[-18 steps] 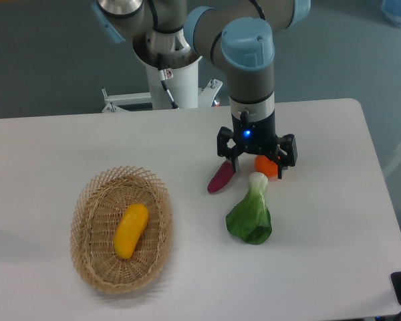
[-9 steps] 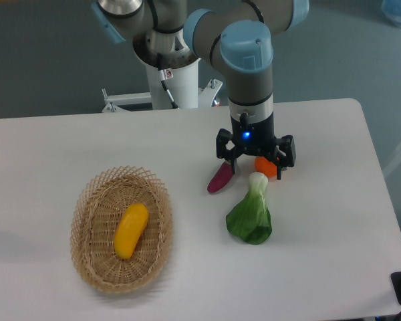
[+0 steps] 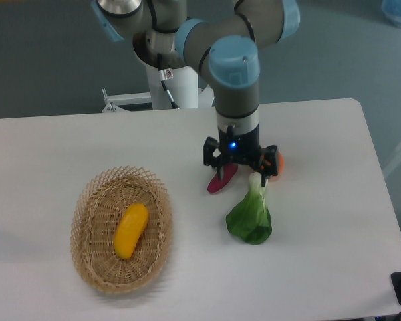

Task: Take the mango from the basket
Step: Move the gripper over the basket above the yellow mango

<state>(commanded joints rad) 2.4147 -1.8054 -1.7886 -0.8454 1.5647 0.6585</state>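
Lying lengthwise — mango [image 3: 131, 231] in basket [image 3: 93, 267]

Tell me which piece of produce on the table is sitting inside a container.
The mango, the long yellow one. It lies in the wicker basket, while the purple piece, orange fruit and leafy green lie on the bare table.

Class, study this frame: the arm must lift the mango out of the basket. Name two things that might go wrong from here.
1. The tool hangs well above the purple piece, the orange fruit and the leafy green; travelling toward the basket too low may knock them.
2. The mango looks smooth and lies diagonally in the basket; a badly aligned grip may slip, or a finger may catch the wicker rim.
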